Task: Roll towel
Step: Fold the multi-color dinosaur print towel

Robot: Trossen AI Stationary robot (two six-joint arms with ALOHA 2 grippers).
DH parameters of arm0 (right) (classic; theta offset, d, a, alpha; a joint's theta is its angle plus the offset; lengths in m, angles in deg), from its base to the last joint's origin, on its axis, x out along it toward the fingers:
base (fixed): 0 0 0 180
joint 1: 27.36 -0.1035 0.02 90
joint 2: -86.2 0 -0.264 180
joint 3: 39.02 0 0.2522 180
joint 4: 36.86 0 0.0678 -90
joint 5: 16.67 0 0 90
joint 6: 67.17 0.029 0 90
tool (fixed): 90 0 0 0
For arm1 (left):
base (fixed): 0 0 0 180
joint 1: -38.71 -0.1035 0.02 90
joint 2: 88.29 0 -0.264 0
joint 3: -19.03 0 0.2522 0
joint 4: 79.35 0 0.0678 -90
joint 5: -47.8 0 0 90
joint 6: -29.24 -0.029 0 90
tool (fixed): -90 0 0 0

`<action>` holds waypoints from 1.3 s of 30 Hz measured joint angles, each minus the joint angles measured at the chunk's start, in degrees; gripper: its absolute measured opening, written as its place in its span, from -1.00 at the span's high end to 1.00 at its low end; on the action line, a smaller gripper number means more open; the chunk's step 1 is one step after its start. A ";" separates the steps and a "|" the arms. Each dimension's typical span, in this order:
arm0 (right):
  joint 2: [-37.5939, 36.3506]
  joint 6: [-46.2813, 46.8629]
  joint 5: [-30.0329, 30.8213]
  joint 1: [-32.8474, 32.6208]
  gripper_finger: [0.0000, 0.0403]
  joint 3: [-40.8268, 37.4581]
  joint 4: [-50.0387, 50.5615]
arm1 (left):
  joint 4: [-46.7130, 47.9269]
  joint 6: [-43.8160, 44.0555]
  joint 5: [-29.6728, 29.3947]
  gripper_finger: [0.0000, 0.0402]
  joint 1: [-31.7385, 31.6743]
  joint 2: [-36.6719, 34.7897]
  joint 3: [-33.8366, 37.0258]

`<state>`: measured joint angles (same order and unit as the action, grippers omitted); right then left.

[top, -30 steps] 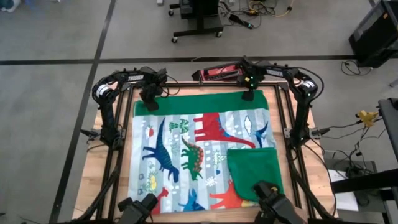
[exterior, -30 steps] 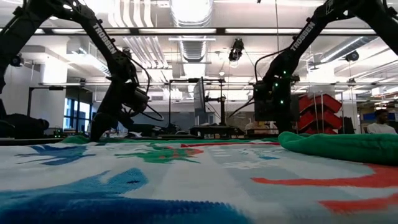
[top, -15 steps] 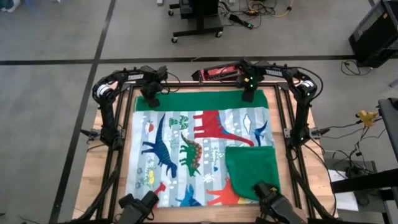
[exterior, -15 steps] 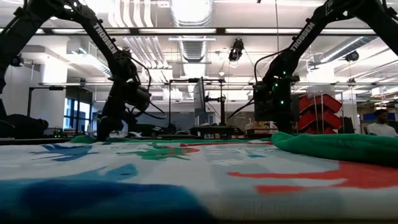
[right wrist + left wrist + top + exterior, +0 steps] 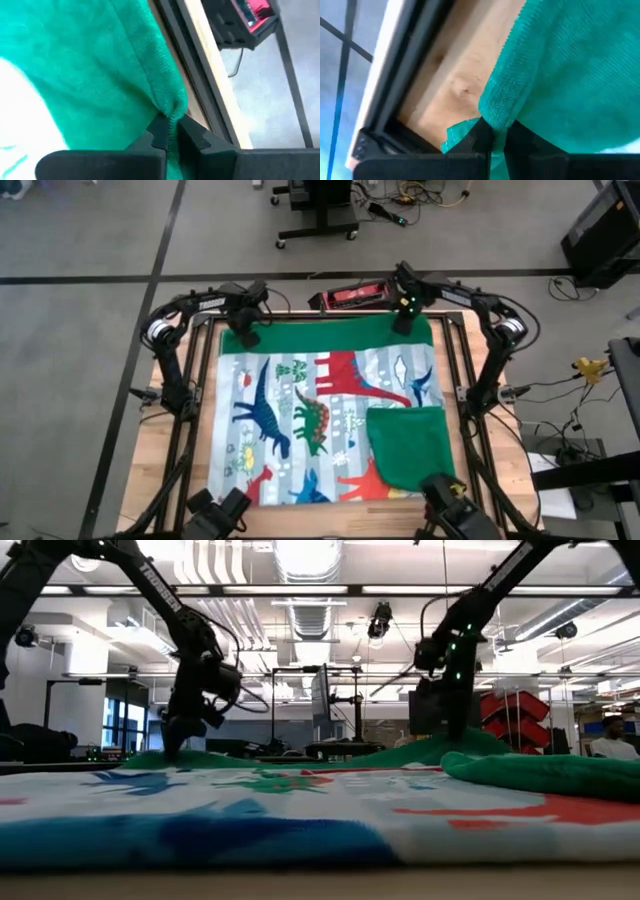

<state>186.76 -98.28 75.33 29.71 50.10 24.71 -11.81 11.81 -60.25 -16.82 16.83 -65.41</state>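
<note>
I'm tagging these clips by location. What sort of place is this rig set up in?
Probably a robotics lab or workshop: open ceiling with ducts and strip lights, red storage bins on racks, and a wheeled stand with loose cables on a bare grey floor behind the table.

The right gripper [image 5: 403, 322] has clamped onto the towel [image 5: 330, 415] at its far green edge. Both far corners now rise off the table, the left gripper [image 5: 243, 335] lifting too, and the cloth has slid farther away.

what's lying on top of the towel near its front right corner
A separate piece of plain green cloth, folded, covering the print. Whether anything lies under the cloth cannot be seen.
</note>
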 joint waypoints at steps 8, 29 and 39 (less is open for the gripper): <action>-6.60 3.54 2.62 -0.06 1.00 -1.52 0.76 | -0.85 2.73 2.83 0.92 0.04 -10.87 0.11; -22.25 5.94 18.90 -7.29 1.00 -5.40 1.27 | 3.64 8.11 -0.95 0.97 2.86 -29.28 1.11; -23.66 10.30 17.60 -10.59 1.00 -5.41 8.16 | 4.33 9.55 -1.21 0.97 4.53 -30.36 1.11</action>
<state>163.10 -87.98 92.93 19.12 44.70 32.87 -7.48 21.36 -61.46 -12.28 -13.53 -64.29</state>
